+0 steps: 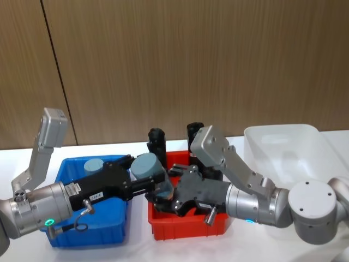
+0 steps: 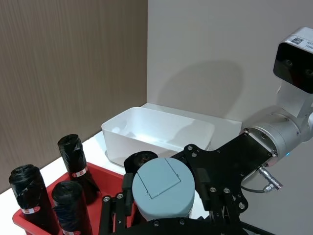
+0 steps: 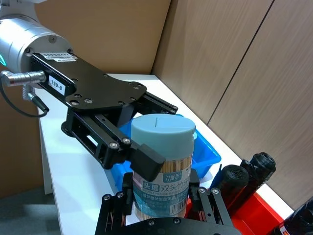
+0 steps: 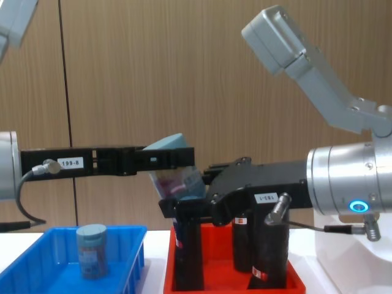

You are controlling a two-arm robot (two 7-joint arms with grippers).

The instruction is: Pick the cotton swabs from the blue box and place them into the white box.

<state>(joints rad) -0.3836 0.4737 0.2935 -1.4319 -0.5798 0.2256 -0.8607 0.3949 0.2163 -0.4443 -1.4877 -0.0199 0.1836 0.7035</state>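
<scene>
A cotton swabs jar (image 1: 148,166) with a grey-blue lid hangs in the air between the blue box (image 1: 117,226) and the red tray. My left gripper (image 1: 143,184) is opening around its upper part, one finger (image 3: 146,160) just under the lid. From the other side my right gripper (image 1: 163,199) holds the jar's lower labelled part (image 3: 161,193), its fingers close against both sides. The jar (image 4: 177,177) is tilted. A second cotton swabs jar (image 4: 92,250) stands upright in the blue box. The white box (image 1: 283,142) sits at the right.
The red tray (image 1: 185,226) between the two boxes holds several tall black rolls (image 2: 73,156), directly below the held jar. A wood-panelled wall runs behind the white table.
</scene>
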